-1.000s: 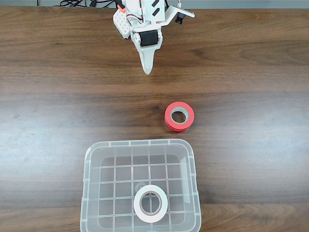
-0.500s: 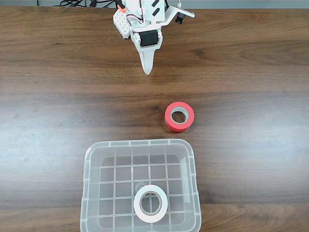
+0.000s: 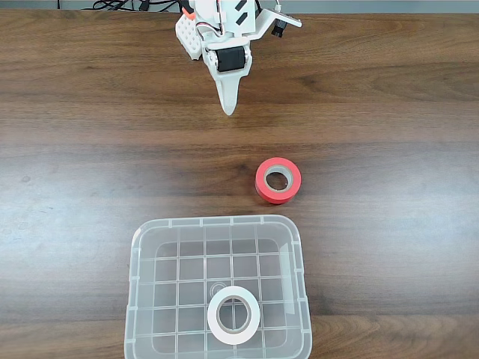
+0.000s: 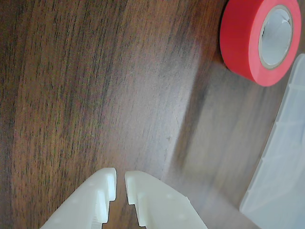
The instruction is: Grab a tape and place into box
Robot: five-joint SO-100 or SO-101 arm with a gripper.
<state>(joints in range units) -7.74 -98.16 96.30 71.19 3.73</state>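
One white ring of tape point(image 3: 233, 315) lies flat on the gridded floor of the clear plastic box point(image 3: 142, 247), toward its near edge in the fixed view. The white plastic gripper point(image 3: 227, 109) hangs empty over the dark wood-grain table point(image 3: 90, 164), its tips nearly together with only a thin gap. A glossy red roll point(image 3: 278, 180) sits just beyond the box's far corner.

- No lettering, label, brand, number or sign can be read on anything in either view
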